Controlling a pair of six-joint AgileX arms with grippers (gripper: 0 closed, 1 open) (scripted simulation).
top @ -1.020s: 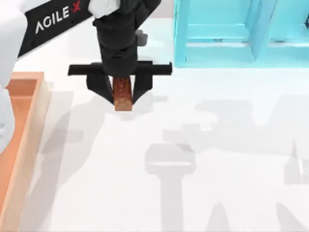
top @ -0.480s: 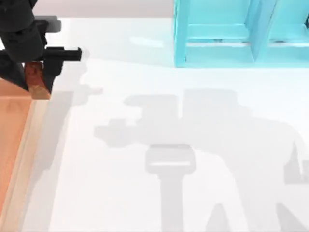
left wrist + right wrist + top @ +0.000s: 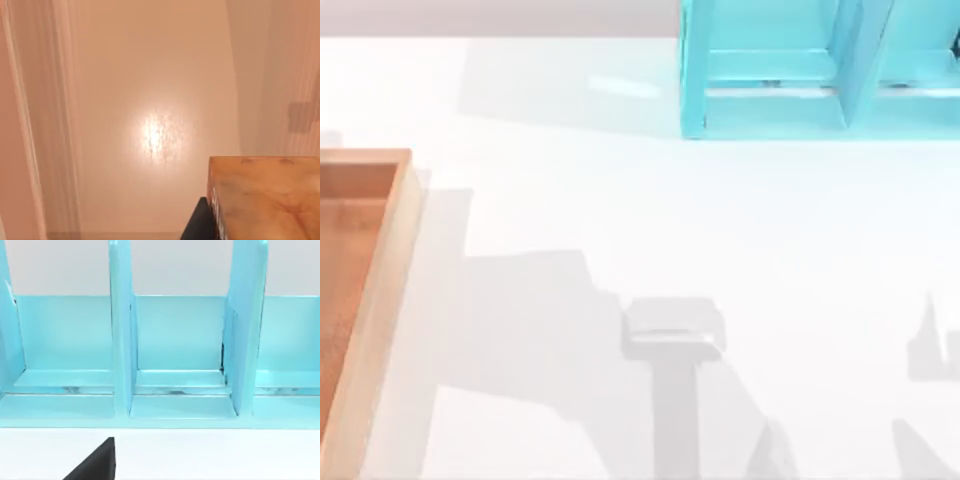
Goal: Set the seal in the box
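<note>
Left wrist view: seal [image 3: 265, 197] above box [image 3: 150, 100] floor.

Left gripper finger [image 3: 197, 225] & right gripper finger [image 3: 95, 462]: matte black, angular wedge-shaped tips, no markings.

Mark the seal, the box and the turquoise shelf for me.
seal [image 3: 265, 197]: left wrist view, its mottled side face.
box [image 3: 392, 262]: top view, its pale right rim.
turquoise shelf [image 3: 121, 340]: right wrist view, an upright divider.

Turquoise shelf [image 3: 820, 70] stands on white table [image 3: 670, 230].
</note>
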